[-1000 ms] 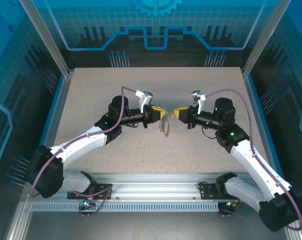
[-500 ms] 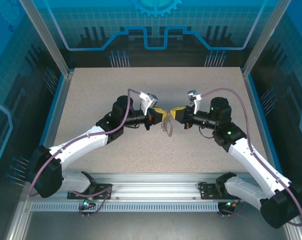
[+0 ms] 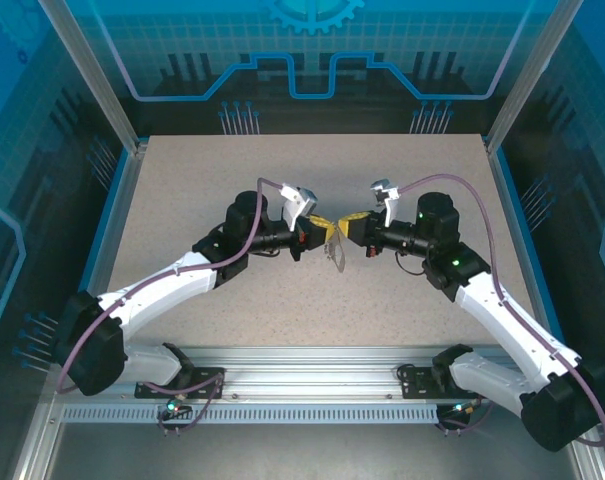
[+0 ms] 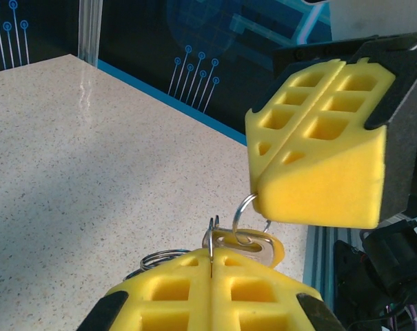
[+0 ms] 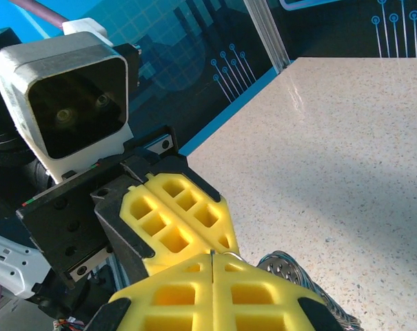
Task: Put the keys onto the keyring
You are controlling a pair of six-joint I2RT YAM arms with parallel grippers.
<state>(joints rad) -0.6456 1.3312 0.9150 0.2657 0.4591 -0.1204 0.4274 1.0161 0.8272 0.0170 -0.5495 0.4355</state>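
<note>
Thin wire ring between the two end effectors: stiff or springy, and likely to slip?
Probably springy: the ring is thin bare wire, so it may flex when pulled. Likely slippery: smooth metal, apparently pinched only at the tip of the right end effector. Seems light, barely bigger than the head of the key.

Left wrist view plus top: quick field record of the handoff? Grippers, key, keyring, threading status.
left gripper: shut, pinching a thin metal ring at its fingertips
right gripper: shut on the keyring's wire ring
key: gold head beside the left fingertips
keyring: the rest hangs below the two grippers
gripper spacing: tip to tip, close, over mid-table
threading: wire ring appears to pass through the key head; cannot tell whether it is fully on
</note>
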